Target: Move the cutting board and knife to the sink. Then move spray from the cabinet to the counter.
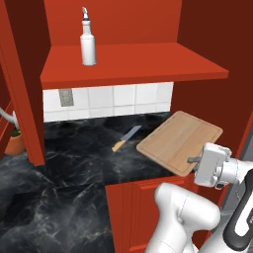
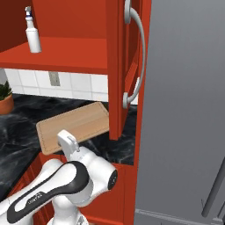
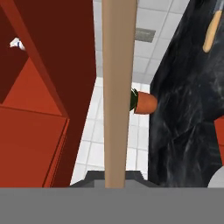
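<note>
Pinching the flat light-tan wooden cutting board by its near edge, gripper lifts it off the black marble tabletop for sink transfer; yellow-handled knife remains.

Fingertips hidden behind the hand in the right base view, so the jaws' contact with the board can't be read there. Hand view gives the board edge-on only, cut off top and bottom, its faces unseen. Board's right corner hidden behind the cabinet door in the right base view. Knife small, blade tip hard to make out; in the hand view just the handle, blade cut off at the top. Plant pot cut by the left edge, half behind the cabinet side. Pot also partly behind the board. Spray a tiny white nozzle tip, the rest hidden.
</note>
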